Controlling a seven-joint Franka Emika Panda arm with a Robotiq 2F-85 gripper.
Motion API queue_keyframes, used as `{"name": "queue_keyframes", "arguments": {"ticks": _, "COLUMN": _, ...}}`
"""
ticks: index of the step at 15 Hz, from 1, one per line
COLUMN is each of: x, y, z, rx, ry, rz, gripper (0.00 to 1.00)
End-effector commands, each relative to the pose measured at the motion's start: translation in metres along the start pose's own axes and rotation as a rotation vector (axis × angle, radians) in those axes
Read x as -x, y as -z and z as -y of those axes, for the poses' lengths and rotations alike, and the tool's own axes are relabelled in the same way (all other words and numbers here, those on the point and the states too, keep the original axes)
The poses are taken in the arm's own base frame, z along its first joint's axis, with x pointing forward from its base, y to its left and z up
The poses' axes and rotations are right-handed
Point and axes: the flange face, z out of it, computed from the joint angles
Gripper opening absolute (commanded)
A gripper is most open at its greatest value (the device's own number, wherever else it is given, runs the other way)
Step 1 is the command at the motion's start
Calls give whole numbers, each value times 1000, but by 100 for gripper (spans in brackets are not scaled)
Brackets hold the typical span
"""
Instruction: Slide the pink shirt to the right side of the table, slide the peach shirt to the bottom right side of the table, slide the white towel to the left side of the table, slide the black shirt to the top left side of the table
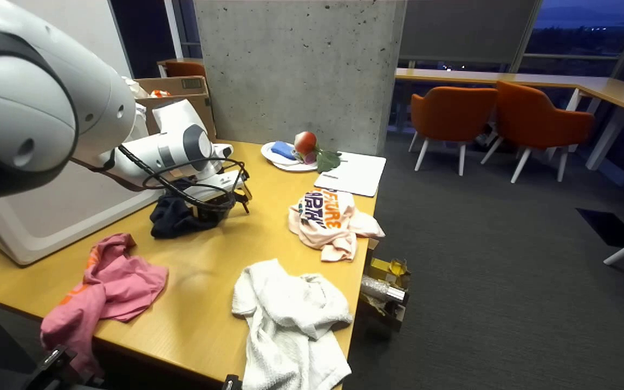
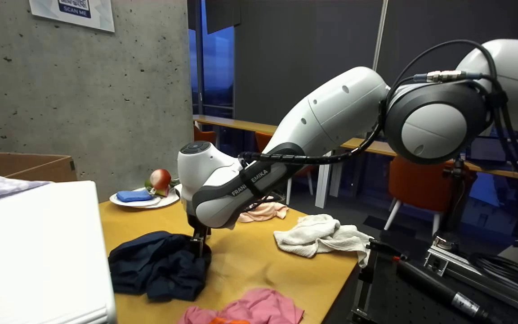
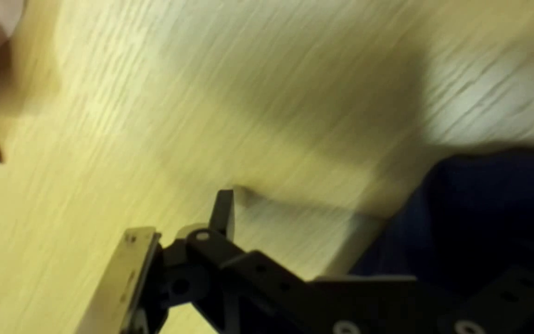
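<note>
The arm (image 2: 326, 112) is bent low over the table (image 1: 198, 265), and I'd guess the step in hand is the black shirt (image 2: 158, 267), bunched just beside the white box (image 1: 79, 214). The gripper (image 2: 199, 245) stands at the side of the shirt away from the box, and its jaws look spread wide with nothing pinched. In the wrist view one finger (image 3: 223, 211) is over tabletop, past the cloth; its mate is lost against the dark folds, so whether it presses into them I can't tell. The pink shirt (image 1: 122, 287) is near the box too, trailing over the table's edge, while the peach shirt (image 1: 323, 222) and the white towel (image 1: 290, 325) lie across from the box, well apart from it.

Were I steering, I'd edge the gripper toward the box until a thick fold sits between both fingers, close softly, then drag low and level so the bundle travels whole. Merely pushing would likely ruck the cloth or let it slip under a fingertip, and pressing hard would only scrape the wood. From where I'm standing I can't settle which corner counts as top left; I'd keep the pull from jamming the shirt against the box, and part the jaws fully before lifting, lest the cloth ride up with them
</note>
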Motion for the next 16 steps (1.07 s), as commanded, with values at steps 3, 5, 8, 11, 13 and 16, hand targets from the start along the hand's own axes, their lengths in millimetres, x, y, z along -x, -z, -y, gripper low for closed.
{"name": "queue_keyframes", "arguments": {"ticks": 3, "x": -14, "y": 6, "z": -32, "rx": 59, "ry": -46, "rz": -8, "gripper": 100}}
{"name": "queue_keyframes", "arguments": {"ticks": 5, "x": -15, "y": 3, "z": -26, "rx": 53, "ry": -55, "rz": -7, "gripper": 100}}
{"name": "queue_keyframes", "arguments": {"ticks": 8, "x": -21, "y": 5, "z": -16, "rx": 57, "ry": -58, "rz": -21, "gripper": 100}}
{"name": "queue_keyframes", "arguments": {"ticks": 11, "x": -29, "y": 22, "z": -19, "rx": 71, "ry": -79, "rz": -50, "gripper": 100}}
{"name": "queue_keyframes", "arguments": {"ticks": 13, "x": -32, "y": 27, "z": -18, "rx": 56, "ry": -98, "rz": -69, "gripper": 100}}
{"name": "queue_keyframes", "arguments": {"ticks": 16, "x": -40, "y": 37, "z": -10, "rx": 13, "ry": -110, "rz": -104, "gripper": 100}}
